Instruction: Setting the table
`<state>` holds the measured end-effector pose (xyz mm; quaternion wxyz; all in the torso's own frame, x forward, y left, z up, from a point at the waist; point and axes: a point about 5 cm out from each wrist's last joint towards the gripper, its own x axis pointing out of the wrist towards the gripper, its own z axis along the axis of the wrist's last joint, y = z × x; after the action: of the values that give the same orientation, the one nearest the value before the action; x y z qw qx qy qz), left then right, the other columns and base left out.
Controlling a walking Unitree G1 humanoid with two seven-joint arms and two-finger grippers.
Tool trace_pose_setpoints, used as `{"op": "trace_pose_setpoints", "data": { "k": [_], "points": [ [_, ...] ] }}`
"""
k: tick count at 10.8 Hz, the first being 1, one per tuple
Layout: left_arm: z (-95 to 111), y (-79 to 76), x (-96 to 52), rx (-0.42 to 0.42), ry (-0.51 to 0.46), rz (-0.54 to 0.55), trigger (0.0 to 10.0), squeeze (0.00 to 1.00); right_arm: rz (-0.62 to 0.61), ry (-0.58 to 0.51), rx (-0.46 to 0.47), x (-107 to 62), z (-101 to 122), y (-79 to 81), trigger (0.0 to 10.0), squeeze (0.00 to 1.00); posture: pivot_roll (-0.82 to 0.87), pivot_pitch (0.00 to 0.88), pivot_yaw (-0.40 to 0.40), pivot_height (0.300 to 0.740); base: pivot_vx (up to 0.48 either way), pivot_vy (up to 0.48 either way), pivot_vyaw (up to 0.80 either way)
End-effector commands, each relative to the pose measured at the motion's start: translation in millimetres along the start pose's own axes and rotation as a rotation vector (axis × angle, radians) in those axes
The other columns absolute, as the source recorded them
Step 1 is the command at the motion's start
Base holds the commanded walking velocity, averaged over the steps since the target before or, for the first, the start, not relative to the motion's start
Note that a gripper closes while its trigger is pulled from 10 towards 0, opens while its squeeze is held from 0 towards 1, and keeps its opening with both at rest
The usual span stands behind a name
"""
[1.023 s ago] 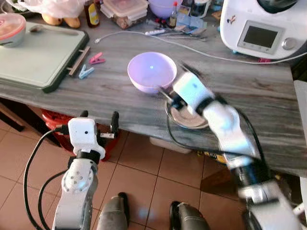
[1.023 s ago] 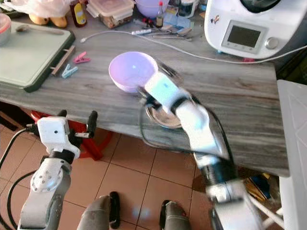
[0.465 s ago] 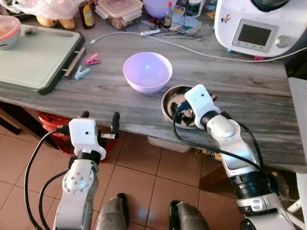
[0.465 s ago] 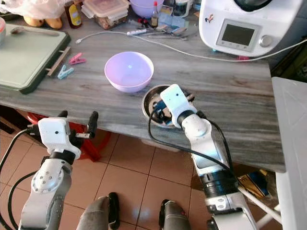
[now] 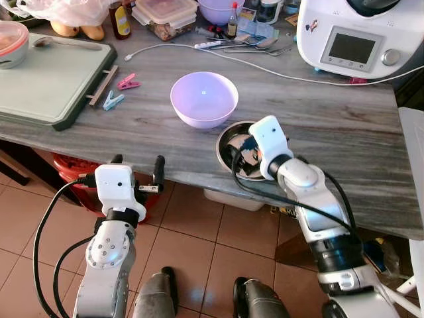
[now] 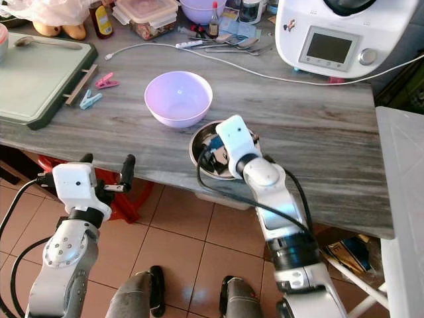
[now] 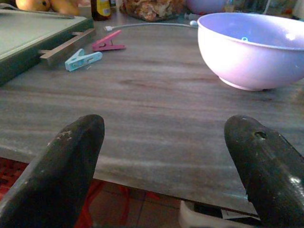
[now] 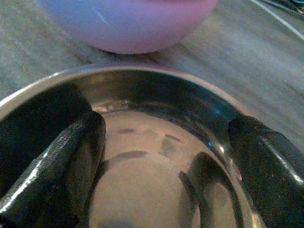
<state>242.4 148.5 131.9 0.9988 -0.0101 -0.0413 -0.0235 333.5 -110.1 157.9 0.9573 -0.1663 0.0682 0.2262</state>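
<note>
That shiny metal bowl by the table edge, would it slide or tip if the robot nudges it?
The steel bowl looks thin and polished, so probably light and slippery on the smooth table. It sits near the edge, so a push might send it off. The right end effector reaches inside.

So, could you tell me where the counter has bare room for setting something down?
Bare wood lies between the cutting board and the purple bowl, and right of the steel bowl below the white appliance. The back edge, with jars and cutlery, is crowded.
</note>
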Motion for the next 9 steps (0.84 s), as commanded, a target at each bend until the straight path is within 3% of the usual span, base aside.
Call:
{"op": "trace_pose_setpoints", "data": {
  "k": [1,4,7,9],
  "points": [
    [-1,1.4,-1.4,0.010,0.013,0.011,10.0,0.00,-0.010,0.001,0.005,0.4,-1,-2.0,10.0,0.05,0.07,0.223,-0.019,0.740,0.000,0.000,0.00],
    [-3,2.5,0.2,0.014,0.029,0.045,10.0,0.00,-0.027,-0.073,0.038,0.4,12,-3.4,10.0,0.04,0.07,0.219,-0.020,0.740,0.000,0.000,0.00],
    [-5,3.0,-2.8,0.019,0.044,0.070,10.0,0.00,-0.093,-0.192,0.073,-20.6,14,-8.9,10.0,0.02,0.06,0.194,-0.021,0.740,0.000,0.000,0.00],
    [-9,3.0,-4.5,0.012,0.059,0.074,10.0,0.00,-0.152,-0.244,0.060,-36.1,10,-8.7,10.0,0.00,0.05,0.175,-0.019,0.740,-0.397,0.000,0.00]
  ]
}}
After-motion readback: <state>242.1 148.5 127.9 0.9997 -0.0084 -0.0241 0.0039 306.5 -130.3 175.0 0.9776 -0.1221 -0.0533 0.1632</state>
